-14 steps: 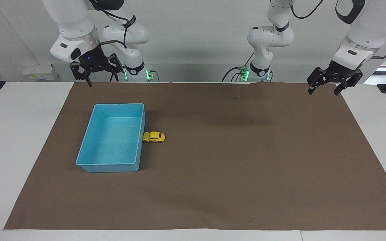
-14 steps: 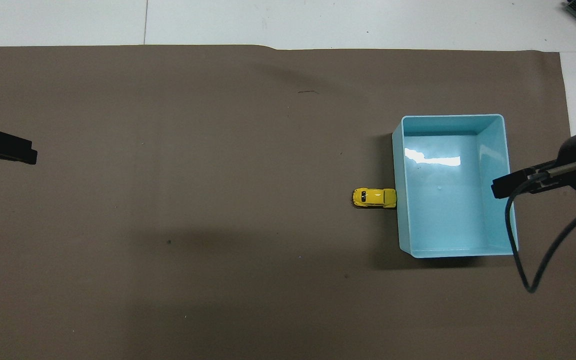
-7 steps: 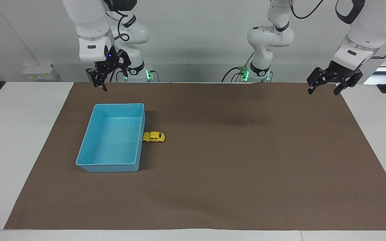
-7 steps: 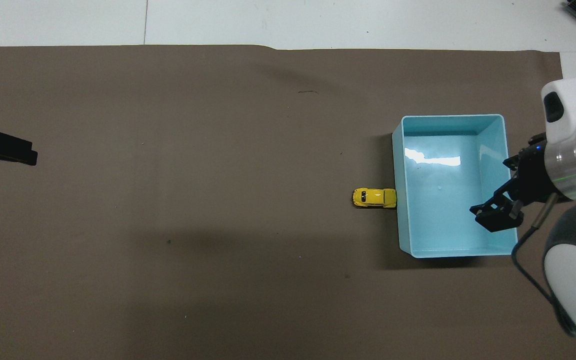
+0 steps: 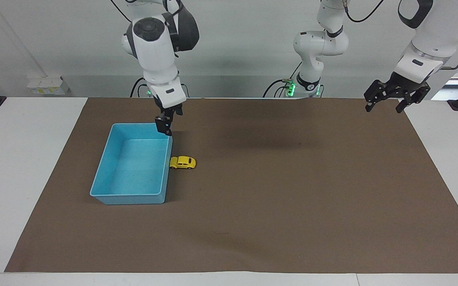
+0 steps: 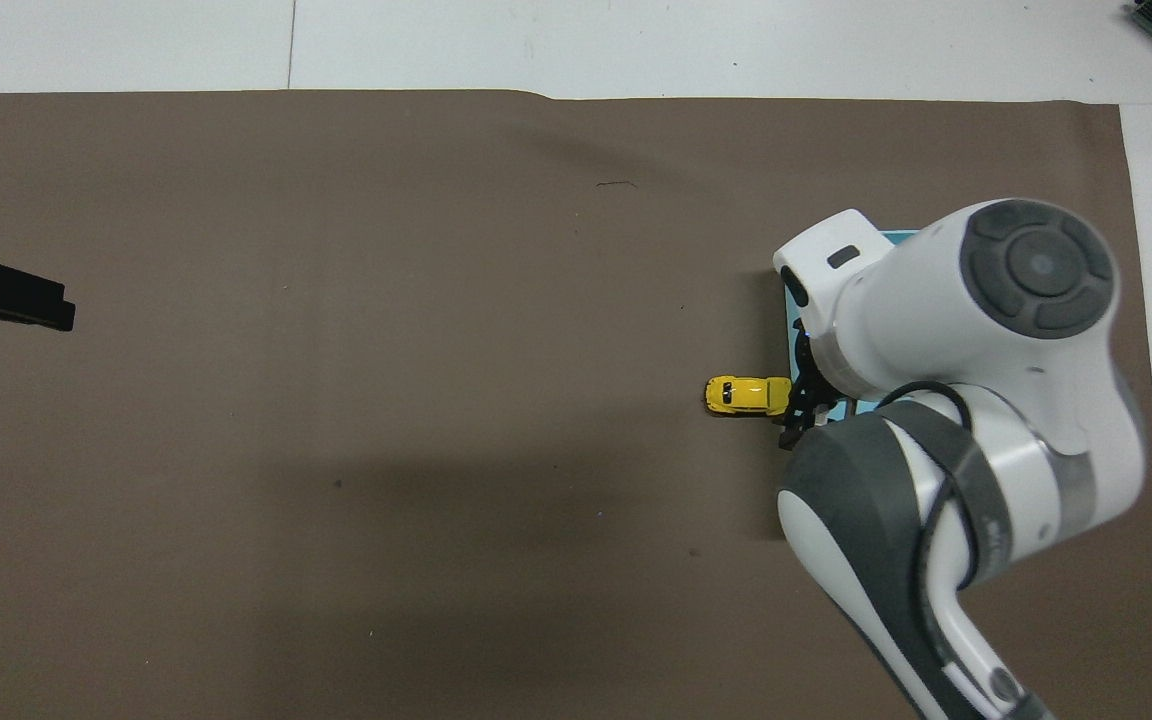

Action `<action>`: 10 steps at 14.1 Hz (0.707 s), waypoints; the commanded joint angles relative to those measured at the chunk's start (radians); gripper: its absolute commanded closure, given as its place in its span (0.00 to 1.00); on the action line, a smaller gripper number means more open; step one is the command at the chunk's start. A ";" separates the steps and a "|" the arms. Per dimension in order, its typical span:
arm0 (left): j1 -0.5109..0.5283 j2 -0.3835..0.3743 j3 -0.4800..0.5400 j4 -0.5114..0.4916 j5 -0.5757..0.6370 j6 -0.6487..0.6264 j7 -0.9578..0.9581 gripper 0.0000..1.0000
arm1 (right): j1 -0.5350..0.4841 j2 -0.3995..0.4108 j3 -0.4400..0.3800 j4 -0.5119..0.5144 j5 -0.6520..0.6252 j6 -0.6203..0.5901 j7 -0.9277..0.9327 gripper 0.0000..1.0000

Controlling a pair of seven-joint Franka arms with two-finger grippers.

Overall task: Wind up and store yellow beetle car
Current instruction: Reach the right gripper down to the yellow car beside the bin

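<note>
Yellow beetle car [image 5: 182, 162]: one, resting on its wheels on the brown mat [image 5: 292, 198], one end touching the outer long wall of the blue bin [image 5: 105, 174], on the side toward the left arm's end of the table. Body tiny, rounded, bright yellow, dark windows, small black wheels; far smaller than the bin.

Blue bin: one, rectangular, open-topped, nothing inside.

Right gripper [image 5: 163, 126]: one, raised over the bin's long wall beside the car, pointing down, fingers apart, holding nothing, clear of the car. In the overhead view its arm covers most of the bin.

Left gripper [image 5: 385, 103]: one, waiting over the mat's edge at its own end, fingers apart, holding nothing.
</note>
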 commanded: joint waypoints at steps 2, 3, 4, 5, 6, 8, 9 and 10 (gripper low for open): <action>0.012 -0.022 -0.006 -0.022 -0.014 -0.004 -0.002 0.00 | 0.001 0.047 -0.004 -0.076 -0.009 0.143 -0.127 0.00; 0.012 -0.022 -0.006 -0.022 -0.014 -0.004 -0.002 0.00 | 0.001 0.066 -0.004 -0.079 -0.029 0.169 -0.131 0.00; 0.012 -0.022 -0.006 -0.022 -0.014 -0.004 -0.002 0.00 | 0.001 0.081 -0.004 -0.087 -0.033 0.189 -0.137 0.00; 0.012 -0.022 -0.006 -0.022 -0.014 -0.004 -0.002 0.00 | 0.001 0.101 -0.004 -0.095 -0.035 0.215 -0.154 0.00; 0.012 -0.022 -0.006 -0.022 -0.014 -0.004 -0.002 0.00 | 0.001 0.115 -0.004 -0.117 -0.042 0.255 -0.180 0.00; 0.012 -0.022 -0.006 -0.022 -0.014 -0.004 -0.002 0.00 | -0.011 0.146 -0.005 -0.208 -0.044 0.382 -0.225 0.00; 0.012 -0.022 -0.006 -0.022 -0.014 -0.004 -0.002 0.00 | -0.011 0.157 -0.005 -0.251 -0.044 0.437 -0.226 0.00; 0.012 -0.022 -0.006 -0.022 -0.014 -0.004 -0.002 0.00 | -0.016 0.173 -0.005 -0.275 -0.046 0.474 -0.233 0.00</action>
